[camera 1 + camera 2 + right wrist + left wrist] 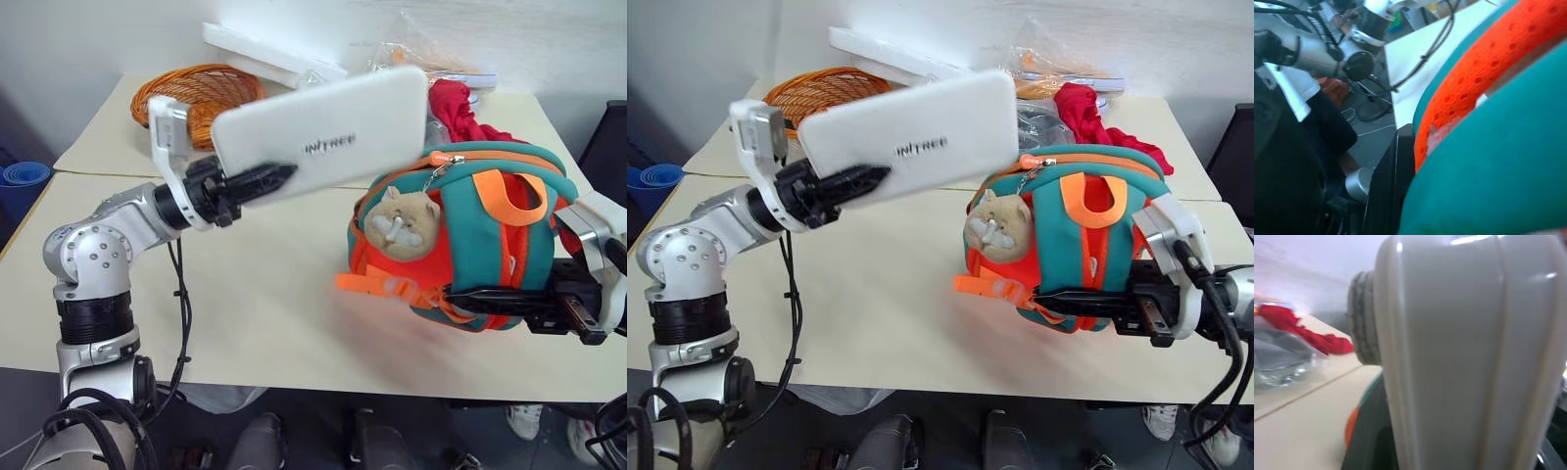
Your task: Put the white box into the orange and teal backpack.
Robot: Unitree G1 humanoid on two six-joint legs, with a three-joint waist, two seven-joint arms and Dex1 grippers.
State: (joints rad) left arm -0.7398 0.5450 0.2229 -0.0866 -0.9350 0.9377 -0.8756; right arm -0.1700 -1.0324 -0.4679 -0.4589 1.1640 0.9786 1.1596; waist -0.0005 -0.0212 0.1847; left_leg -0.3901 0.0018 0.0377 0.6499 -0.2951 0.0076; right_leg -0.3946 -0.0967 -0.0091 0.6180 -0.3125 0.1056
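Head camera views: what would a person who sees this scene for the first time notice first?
The white box first: the left gripper holds it in the air by one end, above the table. Next the backpack, orange and teal with a plush charm, above the table at the robot's right, where the right gripper is shut on its lower edge. Behind lie a wicker basket and a red cloth.

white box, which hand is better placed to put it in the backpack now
Left. The left hand already holds the white box in the air, just beside the top of the backpack. The right hand is shut on the backpack's lower edge, holding it above the table.
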